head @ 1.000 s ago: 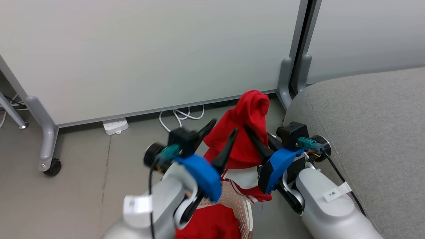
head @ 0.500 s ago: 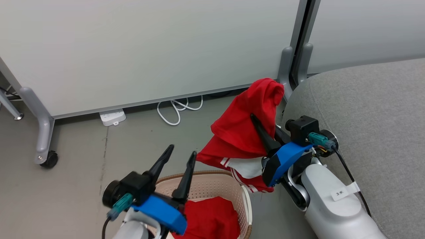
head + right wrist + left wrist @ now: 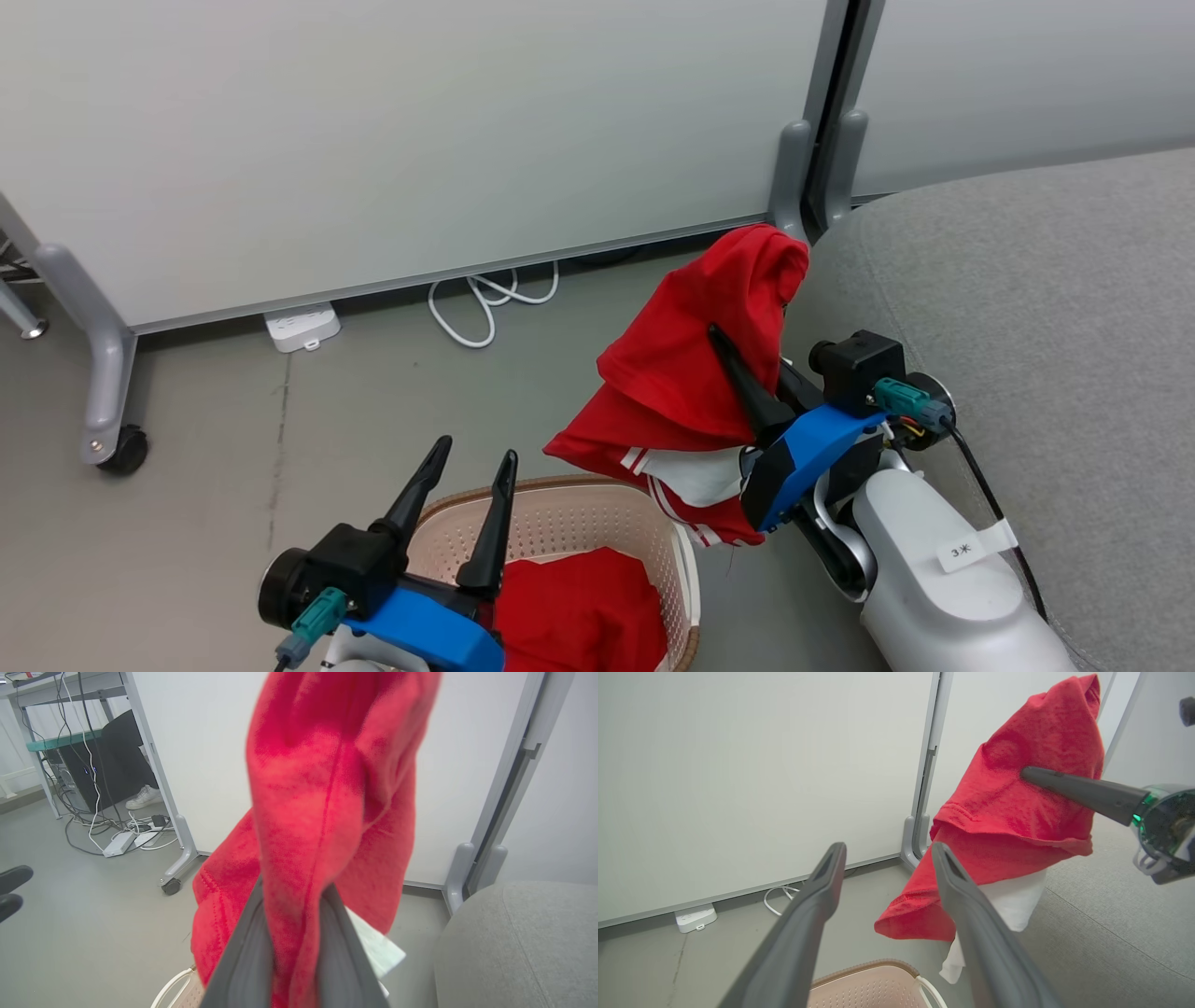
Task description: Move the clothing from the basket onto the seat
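Left gripper (image 3: 476, 448): fingers spread, empty, over the left edge of the basket (image 3: 569, 487); 1 red garment (image 3: 579, 607) lies inside. Right gripper (image 3: 293, 896) pinches a 2nd, striped-trim garment (image 3: 691, 373), hanging in the air between basket and sofa (image 3: 1046, 308). The white tag (image 3: 971, 547) on the right forearm reads "3", then an unclear mark.

Ahead of me: pale grey partition panels (image 3: 420, 140) on grey legs, one black caster wheel (image 3: 123, 451); flat white power strip (image 3: 301, 327) and looped white cable (image 3: 485, 301) lie on the grey floor (image 3: 187, 541).
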Motion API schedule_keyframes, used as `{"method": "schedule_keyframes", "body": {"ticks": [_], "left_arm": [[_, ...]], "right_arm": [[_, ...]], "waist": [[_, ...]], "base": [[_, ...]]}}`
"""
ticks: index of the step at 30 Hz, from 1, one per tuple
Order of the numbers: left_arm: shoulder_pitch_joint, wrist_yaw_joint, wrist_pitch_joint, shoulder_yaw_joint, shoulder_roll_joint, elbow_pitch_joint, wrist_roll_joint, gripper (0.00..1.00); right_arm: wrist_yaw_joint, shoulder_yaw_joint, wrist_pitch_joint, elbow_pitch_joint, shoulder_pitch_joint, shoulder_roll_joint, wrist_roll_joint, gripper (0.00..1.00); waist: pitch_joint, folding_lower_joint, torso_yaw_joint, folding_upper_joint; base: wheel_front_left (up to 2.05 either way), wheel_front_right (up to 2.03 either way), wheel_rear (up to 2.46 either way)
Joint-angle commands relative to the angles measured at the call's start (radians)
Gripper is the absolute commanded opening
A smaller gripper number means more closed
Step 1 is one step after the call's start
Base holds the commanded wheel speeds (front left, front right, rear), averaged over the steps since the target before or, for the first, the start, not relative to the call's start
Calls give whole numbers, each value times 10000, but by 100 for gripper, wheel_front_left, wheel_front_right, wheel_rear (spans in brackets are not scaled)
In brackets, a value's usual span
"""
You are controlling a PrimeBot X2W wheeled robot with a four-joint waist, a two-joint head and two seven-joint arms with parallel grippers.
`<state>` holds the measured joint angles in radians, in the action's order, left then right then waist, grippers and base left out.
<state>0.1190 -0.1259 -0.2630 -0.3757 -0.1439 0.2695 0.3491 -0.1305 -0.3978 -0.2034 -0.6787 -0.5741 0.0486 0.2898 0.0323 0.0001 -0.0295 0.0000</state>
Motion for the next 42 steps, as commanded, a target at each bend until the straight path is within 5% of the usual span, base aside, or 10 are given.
{"method": "schedule_keyframes", "body": {"ticks": [1, 23, 42], "left_arm": [[-89, -69, -26, -83, -20, -58, -62, 100], [144, -54, -28, -319, -130, -165, -231, 100], [444, -53, -27, -501, -372, -169, -232, 100]], "right_arm": [[-5, 72, -12, 53, 117, 34, -77, 0], [-5, 398, 211, 480, 642, 30, -366, 0], [-5, 794, 185, 576, 505, 28, -363, 0]], "waist": [[2, -1, -135, 0], [196, -1, -3793, 0], [633, -1, -4161, 0]], "base": [[0, 0, 0], [0, 0, 0], [0, 0, 0]]}}
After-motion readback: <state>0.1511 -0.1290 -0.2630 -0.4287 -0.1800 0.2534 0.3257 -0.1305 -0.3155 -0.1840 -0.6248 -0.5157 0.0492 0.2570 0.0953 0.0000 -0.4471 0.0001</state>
